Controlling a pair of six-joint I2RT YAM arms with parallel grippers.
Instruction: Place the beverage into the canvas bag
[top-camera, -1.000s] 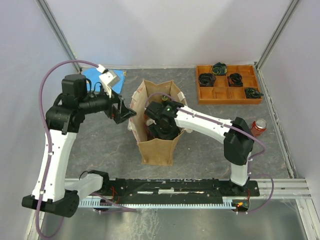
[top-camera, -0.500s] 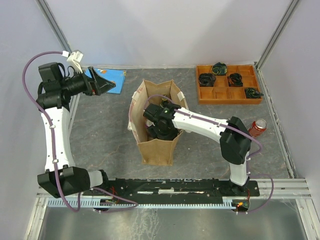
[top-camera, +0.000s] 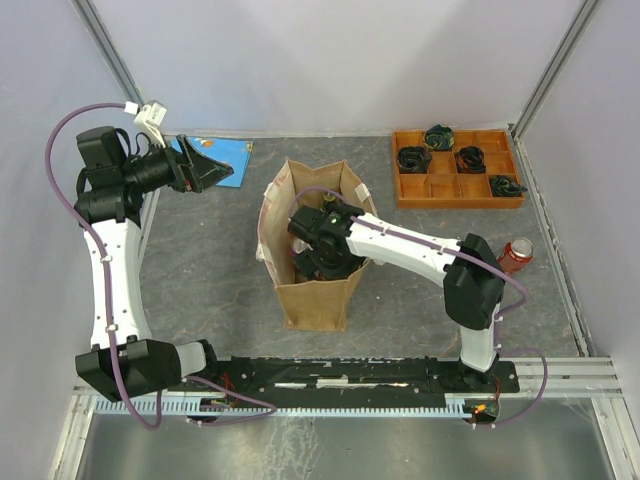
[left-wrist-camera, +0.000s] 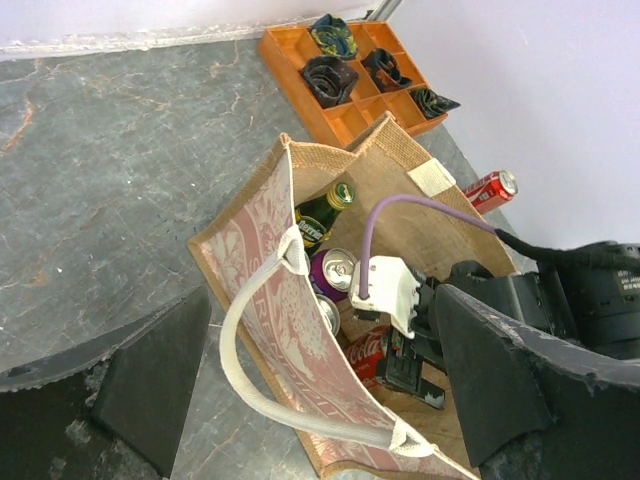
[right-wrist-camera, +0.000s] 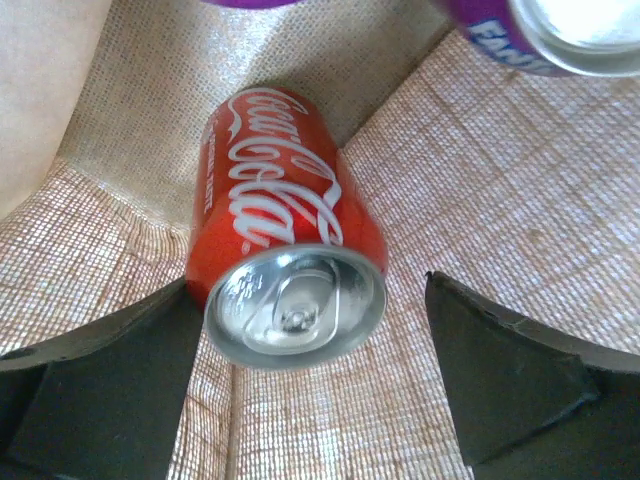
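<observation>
Fingers (right-wrist-camera: 100, 390) of the right gripper (right-wrist-camera: 310, 288) are spread and the cola can (right-wrist-camera: 285, 250) is released inside the canvas bag (top-camera: 315, 300). Left gripper (top-camera: 218, 170) pulled clear, open; placement judged done.

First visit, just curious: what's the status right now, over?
Left tool open, clear of canvas bag. Right tool open inside bag, cola can lying between its jaws. Another red can outside, right edge.

The left arm (top-camera: 105, 270) stands tall at the far left, forearm level. The left gripper (top-camera: 215, 170) points right, jaws wide apart and holding nothing. The right arm (top-camera: 410, 245) reaches left from its near base, wrist bent downward. The right gripper (right-wrist-camera: 307, 300) points down with its fingers spread apart.
</observation>
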